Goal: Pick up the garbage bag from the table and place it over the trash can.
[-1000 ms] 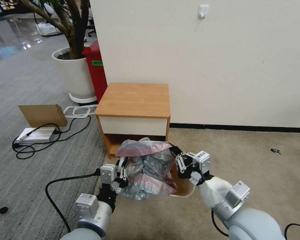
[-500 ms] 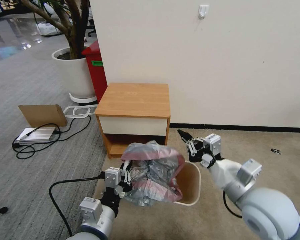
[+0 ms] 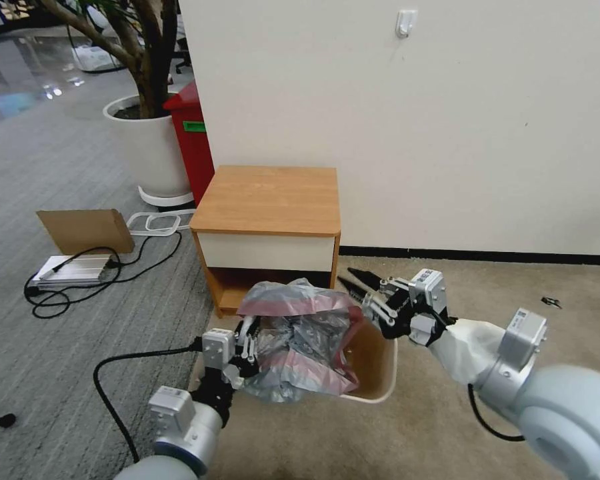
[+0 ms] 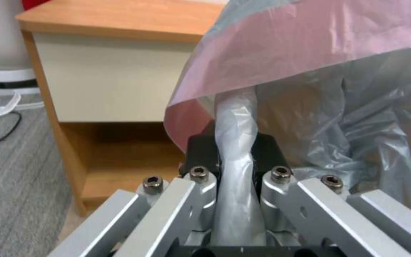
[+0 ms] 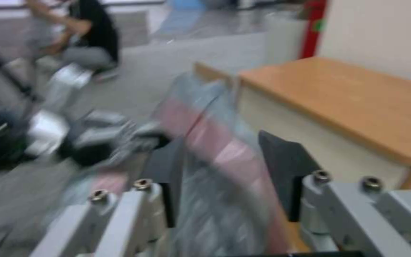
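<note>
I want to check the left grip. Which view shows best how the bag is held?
The left wrist view: a twisted strand of the bag sits pinched in the left pincer. In the head view the grip looks small; the right wrist view shows blurred plastic.

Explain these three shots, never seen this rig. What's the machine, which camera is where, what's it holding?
It is a wheeled robot with two arms, each ending in a claw. The wide shot comes from a camera on its head, looking down and forward; the two close shots come from cameras on its wrists. The left claw is shut on a fold of the garbage bag, a crinkly grey plastic bag with a pink band, bunched over the cream trash can on the floor. The right claw is open, its fingers near the bag's rim. Behind stands the wooden nightstand.
</note>
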`<state>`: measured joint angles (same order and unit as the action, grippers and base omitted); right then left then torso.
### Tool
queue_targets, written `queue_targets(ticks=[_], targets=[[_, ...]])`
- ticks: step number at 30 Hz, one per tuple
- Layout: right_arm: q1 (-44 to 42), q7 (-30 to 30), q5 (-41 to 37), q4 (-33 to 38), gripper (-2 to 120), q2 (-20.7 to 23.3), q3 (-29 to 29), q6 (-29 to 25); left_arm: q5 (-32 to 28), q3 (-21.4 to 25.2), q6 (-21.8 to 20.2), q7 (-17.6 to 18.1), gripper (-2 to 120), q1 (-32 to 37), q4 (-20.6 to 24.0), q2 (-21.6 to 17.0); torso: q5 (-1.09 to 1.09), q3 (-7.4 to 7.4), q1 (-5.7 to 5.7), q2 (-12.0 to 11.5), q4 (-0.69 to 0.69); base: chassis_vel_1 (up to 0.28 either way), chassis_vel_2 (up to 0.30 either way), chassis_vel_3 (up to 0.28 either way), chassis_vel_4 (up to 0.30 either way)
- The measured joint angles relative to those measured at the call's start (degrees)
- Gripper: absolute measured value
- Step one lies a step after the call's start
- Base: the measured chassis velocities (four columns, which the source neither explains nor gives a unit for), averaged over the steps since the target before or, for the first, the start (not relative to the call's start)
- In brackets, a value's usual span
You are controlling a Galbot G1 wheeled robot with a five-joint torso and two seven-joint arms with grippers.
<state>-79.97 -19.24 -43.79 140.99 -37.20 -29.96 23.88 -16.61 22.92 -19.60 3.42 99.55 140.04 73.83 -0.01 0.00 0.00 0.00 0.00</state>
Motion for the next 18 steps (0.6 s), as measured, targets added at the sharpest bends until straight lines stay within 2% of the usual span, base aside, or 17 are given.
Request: queue_targets(ticks=[1, 4, 5, 7, 8, 11, 13, 15, 18], targets=[[0.00, 0.00, 0.00, 0.00, 43, 0.00, 0.00, 0.00, 0.00, 0.00, 0.00, 0.00, 8, 0.00, 0.00, 0.00, 0.00, 0.00, 0.00, 0.00, 0.00, 0.000, 0.000, 0.000, 0.000], [1.50, -1.25, -0.06, -0.87, 59, 1.86, 1.62, 0.57, -0.95, 1.12, -0.59, -0.67, 8, -0.55, 0.46, -0.40, 0.01, 0.00, 0.00, 0.00, 0.01, 0.000, 0.000, 0.000, 0.000], [1.50, -1.25, -0.06, -0.87, 59, 1.86, 1.62, 0.57, -0.95, 1.12, -0.59, -0.67, 8, -0.55, 0.46, -0.40, 0.01, 0.00, 0.00, 0.00, 0.01, 0.000, 0.000, 0.000, 0.000], [1.87, -0.95, 0.86, -1.54, 69, 1.38, 2.41, 0.64, -1.16, 1.21, -0.92, -0.91, 8, -0.71, 0.73, -0.32, 0.01, 0.00, 0.00, 0.00, 0.00, 0.000, 0.000, 0.000, 0.000], [1.87, -0.95, 0.86, -1.54, 69, 1.38, 2.41, 0.64, -1.16, 1.21, -0.92, -0.91, 8, -0.71, 0.73, -0.32, 0.01, 0.00, 0.00, 0.00, 0.00, 0.000, 0.000, 0.000, 0.000], [1.38, 0.48, 1.18, -1.54, 84, 0.22, 2.46, 0.61, -1.15, 1.16, -1.07, -1.14, 8, -0.72, 0.73, -0.06, 0.01, 0.00, 0.00, 0.00, 0.00, 0.000, 0.000, 0.000, 0.000], [1.34, 0.89, 1.15, -1.35, 87, -0.04, 2.34, 0.56, -1.14, 1.14, -1.08, -1.17, 8, -0.70, 0.73, 0.01, 0.02, 0.00, 0.00, 0.00, 0.00, 0.000, 0.000, 0.000, 0.000], [1.55, 1.60, 0.73, -0.94, 96, -0.22, 1.92, 0.43, -1.06, 1.11, -1.11, -1.19, 8, -0.67, 0.57, 0.08, 0.01, 0.00, 0.00, 0.00, 0.00, 0.000, 0.000, 0.000, 0.000], [2.03, 2.37, 0.94, -1.14, 99, -0.08, 1.97, 0.31, -1.03, 1.14, -1.12, -1.23, 8, -0.58, 0.51, 0.19, 0.00, 0.00, 0.00, 0.00, 0.00, 0.000, 0.000, 0.000, 0.000]])
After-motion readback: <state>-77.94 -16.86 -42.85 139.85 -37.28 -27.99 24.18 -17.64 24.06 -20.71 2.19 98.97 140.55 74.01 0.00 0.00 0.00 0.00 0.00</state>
